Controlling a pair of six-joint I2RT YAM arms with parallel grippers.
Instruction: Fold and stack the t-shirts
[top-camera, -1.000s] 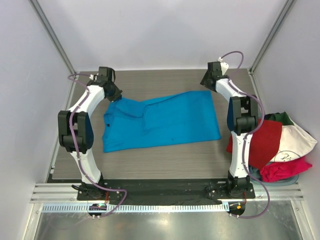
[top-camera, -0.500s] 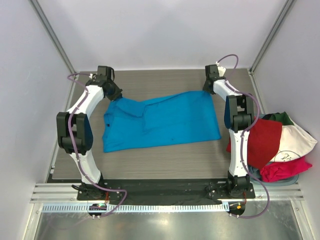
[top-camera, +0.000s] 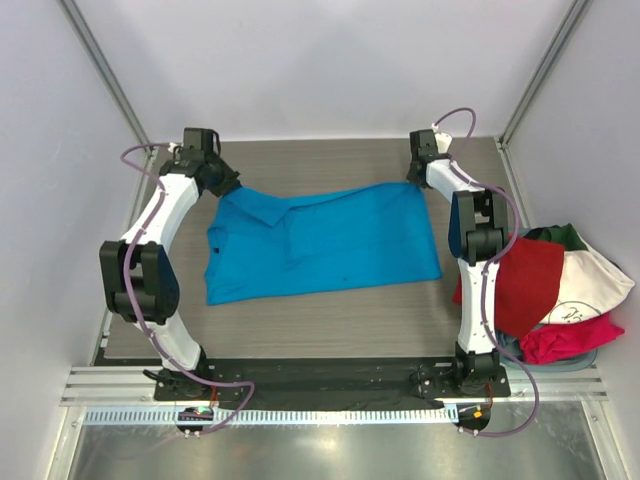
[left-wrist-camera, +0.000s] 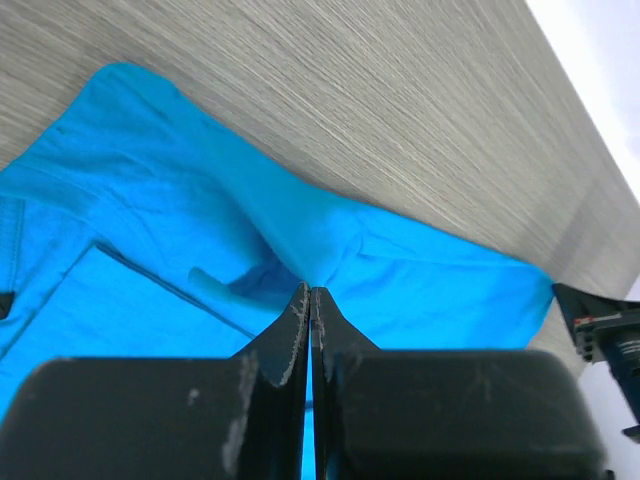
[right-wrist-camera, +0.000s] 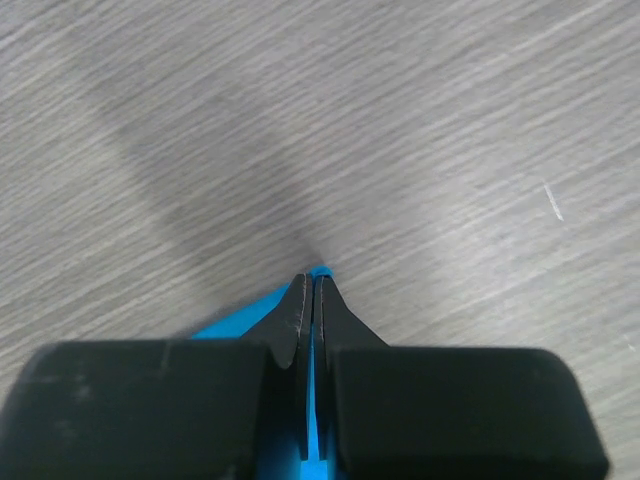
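Note:
A bright blue t-shirt (top-camera: 320, 240) lies spread across the middle of the wooden table. My left gripper (top-camera: 222, 186) is shut on the blue t-shirt at its far left corner; in the left wrist view the cloth (left-wrist-camera: 300, 240) rises in a peak into the closed jaws of the left gripper (left-wrist-camera: 311, 292). My right gripper (top-camera: 415, 180) is shut on the far right corner; in the right wrist view a tip of blue cloth (right-wrist-camera: 322, 271) pokes out past the right gripper (right-wrist-camera: 311, 280). More t-shirts lie heaped at the right: red (top-camera: 525, 280), white (top-camera: 590, 285), magenta-pink (top-camera: 570, 335), dark green (top-camera: 562, 235).
The heap of shirts spills over the table's right edge beside the right arm's base (top-camera: 478, 370). A black strip (top-camera: 320, 375) and a metal rail (top-camera: 330, 415) run along the near edge. Grey walls close in the back and both sides.
The right gripper moved down onto the shirt's far right corner and shut on it. The left gripper lifted its corner higher.

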